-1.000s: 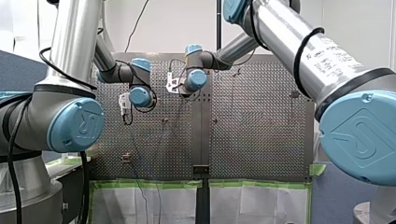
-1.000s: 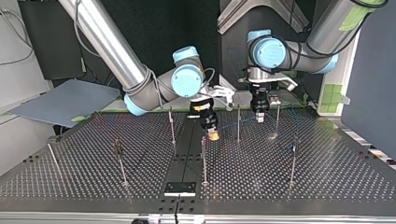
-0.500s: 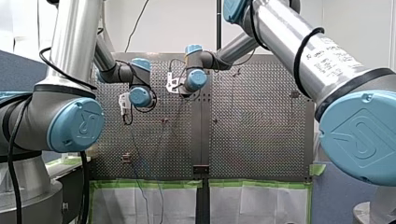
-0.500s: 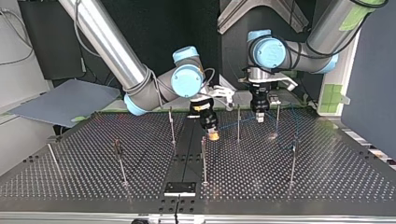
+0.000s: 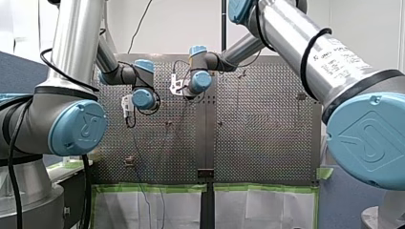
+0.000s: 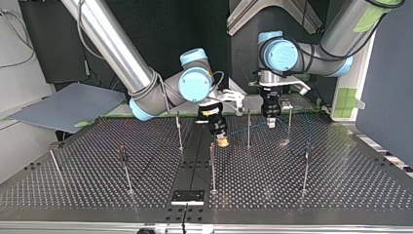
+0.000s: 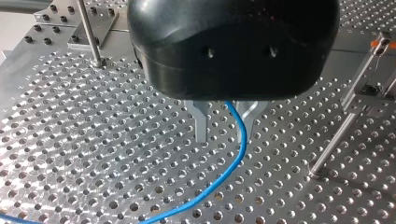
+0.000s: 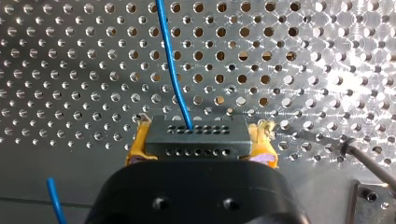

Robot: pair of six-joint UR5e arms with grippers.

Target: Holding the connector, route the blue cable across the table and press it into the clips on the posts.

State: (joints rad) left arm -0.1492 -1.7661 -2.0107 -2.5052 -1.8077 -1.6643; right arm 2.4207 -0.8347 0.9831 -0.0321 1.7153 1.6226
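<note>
In the right wrist view my right gripper [image 8: 201, 134] has its yellow pads [image 8: 139, 139] shut on the dark grey connector [image 8: 198, 142]. The blue cable [image 8: 172, 65] leaves the connector and runs ahead over the perforated table. In the top view this gripper [image 6: 222, 141] hangs low beside a thin post [image 6: 212, 165]. From there the cable [image 6: 243, 129] stretches to my left gripper [image 6: 271, 122]. In the left wrist view my left gripper [image 7: 224, 128] stands open. The cable [image 7: 238, 144] passes loosely between its metal fingers [image 7: 201, 126], nearer one of them, then curves away over the table.
Several thin posts stand on the perforated table [image 6: 341, 195], among them one [image 6: 248, 127] between the grippers and one [image 6: 289, 124] beside my left gripper. A post with an orange-tipped clip [image 7: 380, 44] leans beside the left fingers. A black plate [image 6: 187, 197] lies at the table's near edge.
</note>
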